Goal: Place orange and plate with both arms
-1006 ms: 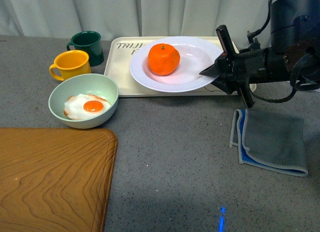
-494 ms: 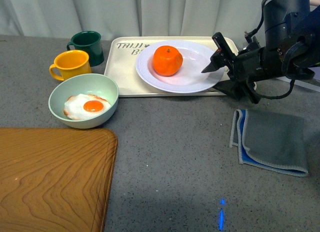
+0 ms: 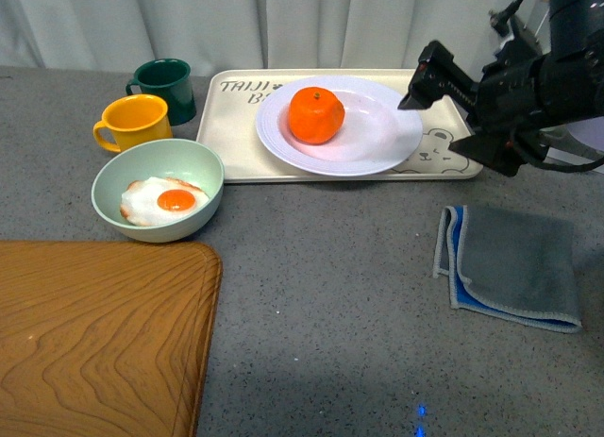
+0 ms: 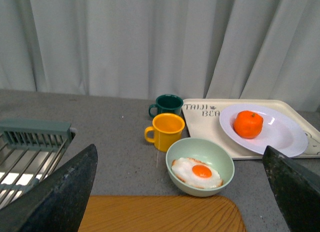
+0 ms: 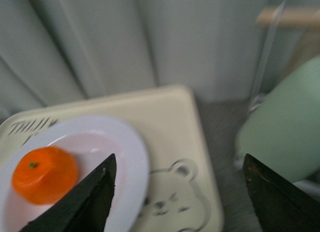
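Right gripper (image 3: 427,127) rose and moved sideways, jaws spread wide and empty by the right rim of the plate (image 3: 377,142) while I watched, the orange (image 3: 315,114) sitting in that plate on the bear tray (image 3: 231,126), a fried egg (image 3: 165,201) in the green bowl (image 3: 211,173) nearby, a grey cloth (image 3: 519,258) close by, and the left gripper (image 4: 179,151) likewise spread, empty.

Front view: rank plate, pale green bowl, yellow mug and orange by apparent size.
1. large round white ridged plate
2. pale green round bowl
3. yellow handled mug and bright orange mandarin: too alike to rank; the mug also sits slightly nearer the camera.
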{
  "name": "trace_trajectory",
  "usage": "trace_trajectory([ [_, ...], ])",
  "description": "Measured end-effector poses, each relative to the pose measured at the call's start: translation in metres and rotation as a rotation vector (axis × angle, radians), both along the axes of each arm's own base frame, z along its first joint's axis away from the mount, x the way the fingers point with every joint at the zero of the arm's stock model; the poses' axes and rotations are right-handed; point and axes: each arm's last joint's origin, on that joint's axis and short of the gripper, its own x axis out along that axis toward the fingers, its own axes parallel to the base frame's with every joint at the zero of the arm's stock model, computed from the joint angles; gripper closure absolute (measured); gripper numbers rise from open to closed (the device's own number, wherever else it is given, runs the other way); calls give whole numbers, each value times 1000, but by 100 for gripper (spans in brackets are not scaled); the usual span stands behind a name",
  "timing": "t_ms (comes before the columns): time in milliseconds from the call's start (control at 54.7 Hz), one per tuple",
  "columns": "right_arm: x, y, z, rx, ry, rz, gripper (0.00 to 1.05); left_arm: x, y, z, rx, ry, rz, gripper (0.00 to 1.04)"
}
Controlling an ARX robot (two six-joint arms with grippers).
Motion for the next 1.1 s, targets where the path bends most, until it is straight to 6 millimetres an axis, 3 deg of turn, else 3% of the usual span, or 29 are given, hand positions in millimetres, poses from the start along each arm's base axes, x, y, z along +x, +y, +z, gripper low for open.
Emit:
trace_trajectory([
  [165, -53, -21, 32, -108, -236, -40, 59, 0, 0, 0, 0, 0, 1, 7],
  [439, -118, -39, 32, -156, -198, -31, 104, 0, 0, 0, 0, 0, 1, 7],
  [860, -187, -59, 50, -157, -207, -35, 104, 0, 0, 0, 0, 0, 1, 7],
  [1098, -209, -59, 50, -157, -201, -33, 104, 0, 0, 0, 0, 0, 1, 7],
])
